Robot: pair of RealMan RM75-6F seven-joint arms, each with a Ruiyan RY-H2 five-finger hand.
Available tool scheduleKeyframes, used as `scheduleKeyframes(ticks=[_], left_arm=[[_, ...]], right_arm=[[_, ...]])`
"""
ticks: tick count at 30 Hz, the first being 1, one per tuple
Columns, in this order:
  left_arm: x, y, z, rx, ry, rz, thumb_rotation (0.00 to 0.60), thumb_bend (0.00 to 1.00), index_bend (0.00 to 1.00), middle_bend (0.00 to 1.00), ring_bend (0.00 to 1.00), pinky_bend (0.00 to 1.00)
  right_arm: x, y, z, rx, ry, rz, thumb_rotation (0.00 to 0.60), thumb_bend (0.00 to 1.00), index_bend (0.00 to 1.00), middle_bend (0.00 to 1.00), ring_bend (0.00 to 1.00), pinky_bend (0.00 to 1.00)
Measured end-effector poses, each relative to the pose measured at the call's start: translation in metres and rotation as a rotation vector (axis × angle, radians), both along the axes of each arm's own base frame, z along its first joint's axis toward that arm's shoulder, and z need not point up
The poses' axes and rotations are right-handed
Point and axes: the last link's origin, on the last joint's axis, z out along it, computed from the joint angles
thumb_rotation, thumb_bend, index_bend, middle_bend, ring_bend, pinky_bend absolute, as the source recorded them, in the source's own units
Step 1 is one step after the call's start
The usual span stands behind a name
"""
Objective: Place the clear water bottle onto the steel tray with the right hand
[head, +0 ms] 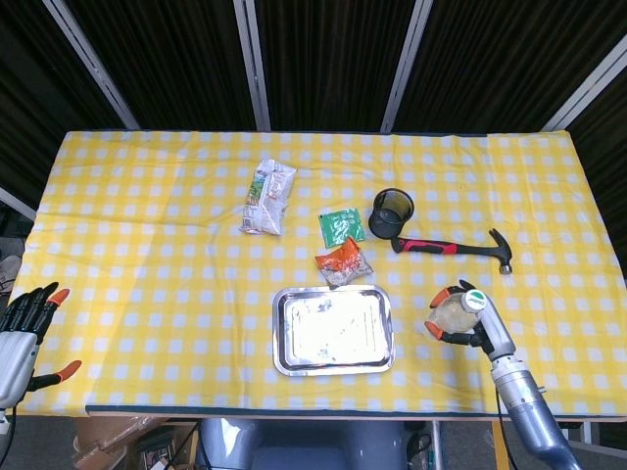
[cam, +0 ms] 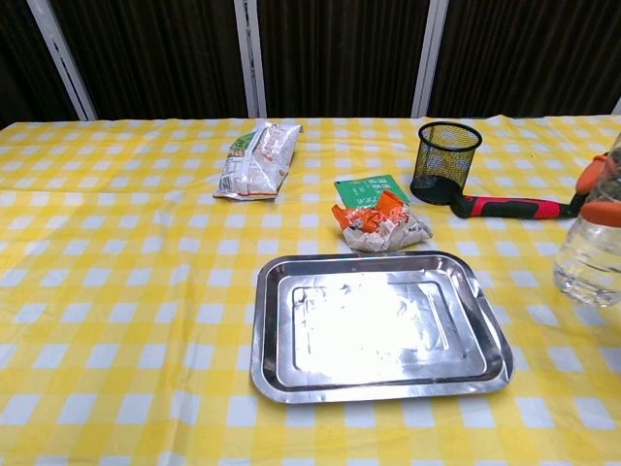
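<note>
Table point(head: 147, 294) covered in a yellow and white checked cloth, seen from above and from the robot's chest. The steel tray point(head: 333, 330) point(cam: 378, 325) lay near the front edge with nothing on it. To its right, well off the tray, the right hand point(head: 480, 328) gripped the clear water bottle point(head: 457, 313) point(cam: 592, 257), orange-tipped fingers point(head: 438, 298) wrapped around its body. In the chest view the bottle showed only at the right edge, above the cloth beside the tray. The left hand point(head: 22, 328) sat off the table's front left corner, fingers spread and holding nothing. Behind the tray lay a crumpled orange wrapper point(head: 343, 261) point(cam: 380, 221), a green packet point(head: 341, 226), a white snack bag point(head: 267, 198) point(cam: 257, 158), a black mesh cup point(head: 392, 212) point(cam: 444, 160) and a red-handled hammer point(head: 456, 248) point(cam: 509, 207)
</note>
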Motion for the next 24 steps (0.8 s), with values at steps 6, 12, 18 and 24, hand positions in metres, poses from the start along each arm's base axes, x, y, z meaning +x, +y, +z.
scheduleKeyframes(ticks=[6,12,18,24], left_arm=[[-0.001,0.001,0.001,-0.003,-0.005,0.0,0.6,0.18,0.04,0.0,0.0,0.0],[-0.002,0.002,0.002,-0.005,-0.011,0.0,0.6,0.18,0.04,0.0,0.0,0.0],[-0.002,0.002,0.004,-0.004,-0.017,0.0,0.6,0.18,0.04,0.0,0.0,0.0],[-0.003,0.003,0.006,-0.005,-0.024,0.001,0.6,0.18,0.04,0.0,0.0,0.0]], right_arm=[[0.033,-0.002,-0.026,0.035,-0.025,0.064,0.6,1.0,1.0,0.82,0.42,0.0],[0.072,-0.003,-0.052,0.056,-0.032,0.12,0.6,1.0,1.0,0.82,0.42,0.0],[0.11,-0.004,-0.079,0.081,-0.035,0.152,0.6,1.0,1.0,0.82,0.42,0.0],[0.128,-0.005,-0.105,0.096,-0.041,0.128,0.6,1.0,1.0,0.82,0.42,0.0]])
